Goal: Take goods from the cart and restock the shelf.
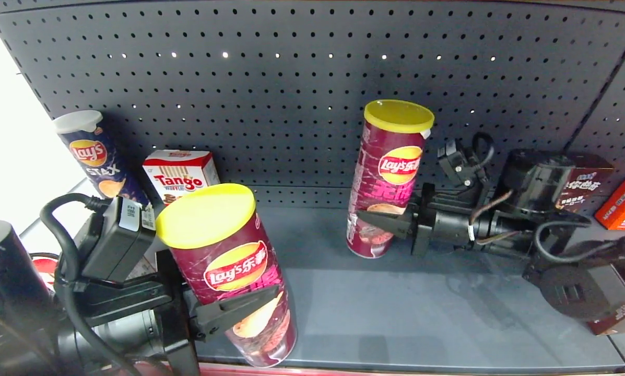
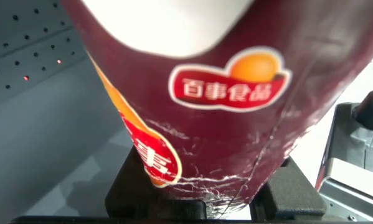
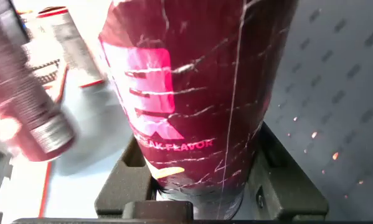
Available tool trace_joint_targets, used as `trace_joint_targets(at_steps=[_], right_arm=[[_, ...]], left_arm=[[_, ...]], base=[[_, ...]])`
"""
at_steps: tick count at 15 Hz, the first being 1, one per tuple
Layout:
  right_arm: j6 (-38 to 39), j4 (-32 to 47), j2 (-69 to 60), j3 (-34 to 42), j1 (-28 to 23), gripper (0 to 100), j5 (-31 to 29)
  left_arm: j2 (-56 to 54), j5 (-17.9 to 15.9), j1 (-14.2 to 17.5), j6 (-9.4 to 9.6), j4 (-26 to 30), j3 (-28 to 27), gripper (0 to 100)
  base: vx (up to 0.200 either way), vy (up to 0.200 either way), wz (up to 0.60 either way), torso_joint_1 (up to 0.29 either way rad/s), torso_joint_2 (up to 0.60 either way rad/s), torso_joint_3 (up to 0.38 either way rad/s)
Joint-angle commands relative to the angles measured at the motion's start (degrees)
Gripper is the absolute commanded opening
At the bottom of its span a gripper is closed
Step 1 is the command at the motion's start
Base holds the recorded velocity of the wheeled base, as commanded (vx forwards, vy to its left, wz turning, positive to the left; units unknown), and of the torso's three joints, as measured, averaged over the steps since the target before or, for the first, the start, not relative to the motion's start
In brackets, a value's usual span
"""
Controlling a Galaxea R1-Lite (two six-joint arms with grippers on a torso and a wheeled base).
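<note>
Two placements are pending: left claw pinches a yellow-lidded maroon chip tube at the grey shelf's front edge, right claw pinches its twin tube mid-shelf.

head looks down on shelf; wrists sit close against cans.

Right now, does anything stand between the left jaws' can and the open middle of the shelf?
Nothing visible does. The can is at the front edge; the shelf floor toward the middle lies bare. The wafer box and blue can stand back left, the second maroon can farther right.
</note>
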Motion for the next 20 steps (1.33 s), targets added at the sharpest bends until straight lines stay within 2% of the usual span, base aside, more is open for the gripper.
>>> trace_joint_targets(at_steps=[1, 4, 8, 12, 20], right_arm=[[2.86, -10.02, -6.82, 14.01, 5.46, 0, -6.68], [2.77, -14.41, -8.67, 21.92, 6.16, 0, -7.30], [1.10, -16.17, -9.46, 28.16, 5.99, 0, -6.86], [-1.44, -16.43, -7.18, 28.07, 4.23, 0, -5.36], [-2.85, -18.46, -2.69, 27.28, 4.85, 0, -5.10]], left_arm=[[-0.19, 0.00, 0.00, -0.02, -0.01, -0.31, 0], [-0.10, 0.17, 0.00, -0.02, -0.01, -0.31, 0], [-0.10, 0.17, 0.00, -0.02, -0.01, -0.31, 0], [-0.02, 0.17, 0.00, -0.02, -0.01, -0.31, 0], [-0.02, 0.17, 0.08, -0.02, -0.01, -0.22, 0]], base=[[0.000, 0.000, 0.00, 0.000, 0.00, 0.000], [0.000, 0.000, 0.00, 0.000, 0.00, 0.000], [0.000, 0.000, 0.00, 0.000, 0.00, 0.000], [0.000, 0.000, 0.00, 0.000, 0.00, 0.000], [0.000, 0.000, 0.00, 0.000, 0.00, 0.000]])
